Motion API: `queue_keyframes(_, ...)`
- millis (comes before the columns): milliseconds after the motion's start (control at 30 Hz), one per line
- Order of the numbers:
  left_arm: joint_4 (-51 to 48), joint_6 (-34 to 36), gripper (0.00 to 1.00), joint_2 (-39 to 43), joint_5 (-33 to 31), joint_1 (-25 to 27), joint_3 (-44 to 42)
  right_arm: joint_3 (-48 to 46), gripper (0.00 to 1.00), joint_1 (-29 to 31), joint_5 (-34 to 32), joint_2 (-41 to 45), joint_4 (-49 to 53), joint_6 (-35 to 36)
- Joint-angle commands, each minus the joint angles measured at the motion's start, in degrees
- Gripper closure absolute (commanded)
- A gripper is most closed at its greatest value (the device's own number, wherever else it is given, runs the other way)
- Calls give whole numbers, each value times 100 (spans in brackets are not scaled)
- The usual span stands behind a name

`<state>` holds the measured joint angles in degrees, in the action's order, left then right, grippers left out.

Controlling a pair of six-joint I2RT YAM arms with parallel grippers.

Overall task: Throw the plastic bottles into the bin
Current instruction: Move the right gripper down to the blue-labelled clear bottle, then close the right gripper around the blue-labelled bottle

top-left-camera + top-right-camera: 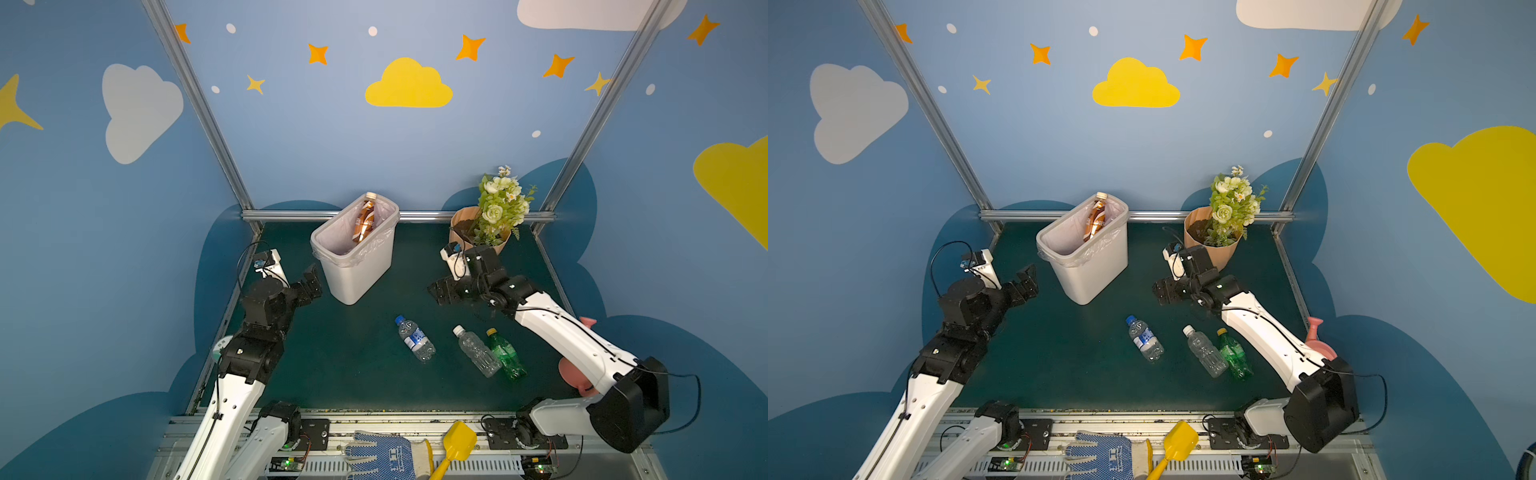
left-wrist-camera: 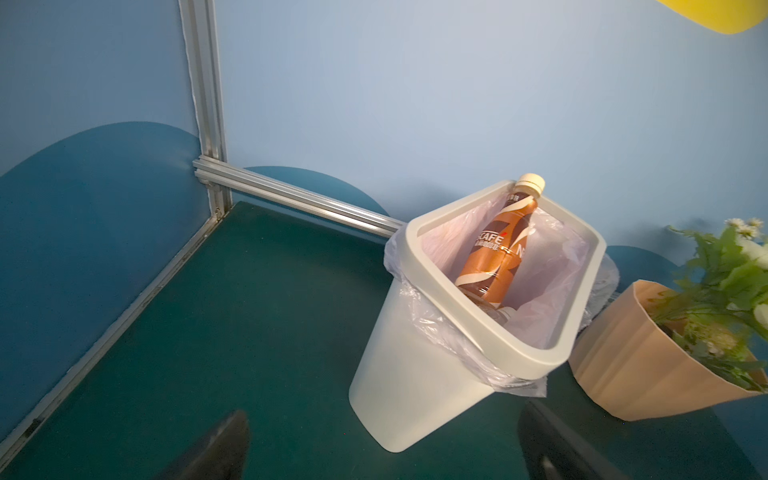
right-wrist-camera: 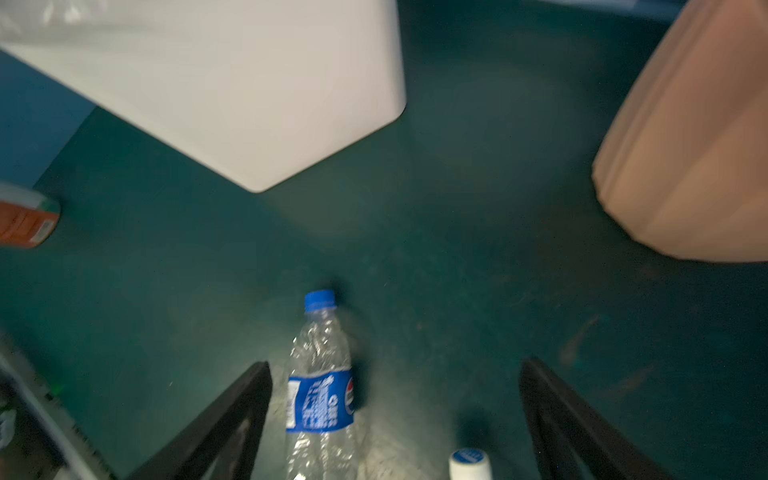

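1. The dark green surface (image 1: 340, 374) carries everything
2. The bin (image 1: 357, 274) stands upright near the middle of the far edge, its liner folded over the rim
3. The peach flowerpot (image 1: 459, 232) sits in the far right corner, apart from the bin
4. The left end effector (image 1: 312, 281) hovers near the left edge, just beside the bin, with its jaws wide and empty
5. The right end effector (image 1: 436, 293) hangs in front of the flowerpot, to the right of the bin, with its jaws spread wide and gripping nothing
6. The brown-labelled bottle (image 1: 365, 222) leans inside the bin, with its cap at the far rim
7. Three bottles lie on their sides right of the middle: the blue-capped bottle (image 1: 414, 338) alone, and the white-capped bottle (image 1: 477, 352) and green bottle (image 1: 505, 353) side by side, nearer the right edge
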<state>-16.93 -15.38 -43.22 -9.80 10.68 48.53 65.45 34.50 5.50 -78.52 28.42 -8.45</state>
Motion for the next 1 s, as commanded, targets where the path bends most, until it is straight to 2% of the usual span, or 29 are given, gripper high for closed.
queue_keyframes(0, 119, -27, 0, -6, -242, 22, 8, 121, 9, 324, 352, -422, 458, -352)
queue_keyframes(367, 19, -37, 0, 162, -571, 23, -81, 627, 9, 1149, 232, -1887, 1478, -360)
queue_keyframes(767, -90, 62, 0, 260, -704, 13, -103, 1126, 11, 1537, -200, -2993, 1958, -148)
queue_keyframes(967, -133, 103, 0, 323, -760, 14, -140, 1316, 21, 1573, -268, -3352, 2064, -87)
